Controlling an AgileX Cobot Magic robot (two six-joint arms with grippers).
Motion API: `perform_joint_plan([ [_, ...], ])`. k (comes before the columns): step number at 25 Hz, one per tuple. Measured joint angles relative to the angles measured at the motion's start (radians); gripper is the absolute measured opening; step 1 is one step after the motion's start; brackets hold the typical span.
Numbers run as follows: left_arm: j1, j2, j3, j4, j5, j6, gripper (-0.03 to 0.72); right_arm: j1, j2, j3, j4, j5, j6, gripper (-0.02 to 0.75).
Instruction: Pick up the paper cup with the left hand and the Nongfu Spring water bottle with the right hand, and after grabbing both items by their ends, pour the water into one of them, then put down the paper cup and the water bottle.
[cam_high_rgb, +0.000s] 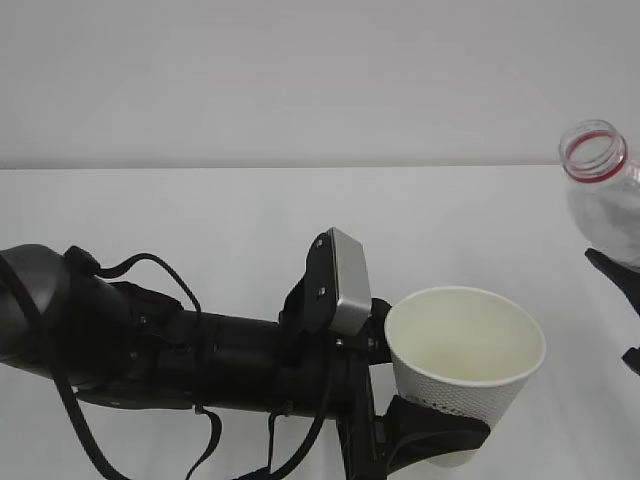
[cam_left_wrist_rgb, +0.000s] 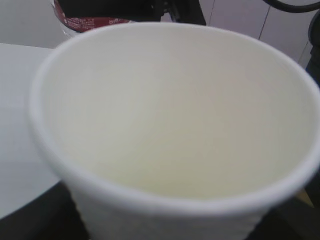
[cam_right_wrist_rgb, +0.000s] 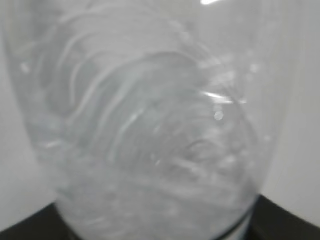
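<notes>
Cup-to-bottle gap decides the pour: left pincer (cam_high_rgb: 425, 400) grasps small white dimpled paper cup (cam_high_rgb: 466, 368), upright, mouth up. Clear ribbed plastic bottle (cam_high_rgb: 604, 190), uncapped w/ red neck ring, sits in right pincer (cam_high_rgb: 625, 300), up-right of cup, apart.

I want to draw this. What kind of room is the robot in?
Probably a lab or test room, not a kitchen. There is only a plain white table, a bare pale wall, and a black robot arm holding a paper cup near an open water bottle.

Open gap between paper cup (cam_high_rgb: 465, 360) and bottle (cam_high_rgb: 605, 195)
</notes>
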Motion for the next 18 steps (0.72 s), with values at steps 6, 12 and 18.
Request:
perform_joint_plan([
  [6,0.000,0.000,0.000,0.000,0.000,0.000,0.570,0.000,0.000,0.000,0.000,0.000,-0.051,0.396],
  [12,0.000,0.000,0.000,0.000,0.000,0.000,0.570,0.000,0.000,0.000,0.000,0.000,-0.123,0.396],
  [18,0.000,0.000,0.000,0.000,0.000,0.000,0.569,0.000,0.000,0.000,-0.001,0.000,-0.187,0.396],
])
